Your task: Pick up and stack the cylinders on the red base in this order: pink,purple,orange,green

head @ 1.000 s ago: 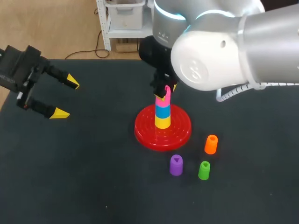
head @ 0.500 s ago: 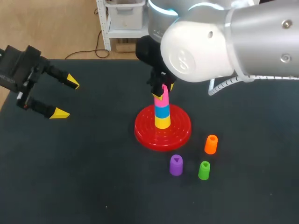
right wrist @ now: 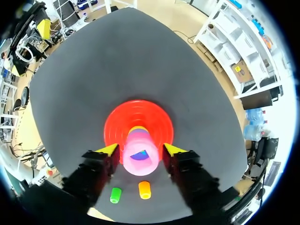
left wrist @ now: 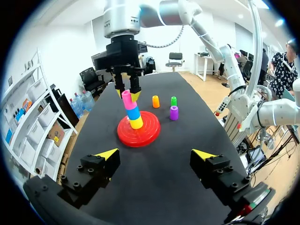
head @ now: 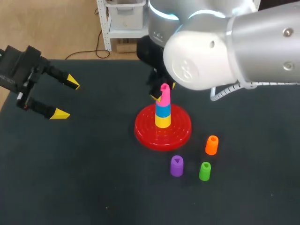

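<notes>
The pink cylinder (head: 164, 93) is now sitting upright on top of the stack. A second ago it was leaning to one side in the right gripper (right wrist: 140, 149), and half a second ago it was still tilted. It is resting on a blue piece (head: 163, 111), which is resting on a yellow one (head: 162, 123), and all three are standing at the middle of the red base (head: 143, 131).

The right gripper is hanging directly over the stack with its fingers straddling the pink cylinder. In the right wrist view the yellow tips are standing narrowly apart and appear to be just clear of its sides, so I am judging it to be letting go rather than clamping.

That is making the pink step look finished, and purple is coming next. The purple cylinder (head: 176, 166) is waiting upright just near of the base. The green one (head: 205, 171) is standing beside it to the right, and the orange one (head: 212, 145) is standing a little farther back. All three are loose on the tabletop (head: 93, 178).

The left gripper (head: 66, 98) is not changing. It is hovering wide open and holding nothing at the far left, well apart from the base.
</notes>
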Controlling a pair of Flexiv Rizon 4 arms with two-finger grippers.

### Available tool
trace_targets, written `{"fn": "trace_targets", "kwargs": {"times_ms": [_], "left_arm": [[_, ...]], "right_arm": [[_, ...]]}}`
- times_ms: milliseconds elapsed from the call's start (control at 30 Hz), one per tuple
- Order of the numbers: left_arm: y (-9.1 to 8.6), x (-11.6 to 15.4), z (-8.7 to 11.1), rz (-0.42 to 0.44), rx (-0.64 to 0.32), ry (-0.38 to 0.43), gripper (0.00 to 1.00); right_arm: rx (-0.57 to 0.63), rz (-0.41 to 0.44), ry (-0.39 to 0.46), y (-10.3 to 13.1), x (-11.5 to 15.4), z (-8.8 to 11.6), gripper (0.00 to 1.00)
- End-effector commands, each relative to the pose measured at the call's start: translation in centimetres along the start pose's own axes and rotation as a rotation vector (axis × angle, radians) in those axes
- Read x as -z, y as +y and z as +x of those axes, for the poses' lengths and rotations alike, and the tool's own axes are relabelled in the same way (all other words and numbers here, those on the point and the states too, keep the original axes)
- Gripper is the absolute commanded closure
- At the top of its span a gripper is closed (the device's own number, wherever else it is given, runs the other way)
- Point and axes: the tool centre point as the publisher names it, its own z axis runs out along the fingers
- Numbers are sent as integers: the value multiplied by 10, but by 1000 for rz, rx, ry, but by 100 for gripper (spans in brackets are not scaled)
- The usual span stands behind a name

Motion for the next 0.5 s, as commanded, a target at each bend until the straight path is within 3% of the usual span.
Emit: {"fn": "trace_targets", "kwargs": {"times_ms": [33, 500], "left_arm": [[-1, 0, 1, -4, -4, -3, 0], [-1, 0, 1, -4, -4, -3, 0]], "right_arm": [[-2, 6, -11, 1, 0, 5, 0], [4, 29, -30, 2, 11, 2, 0]]}}
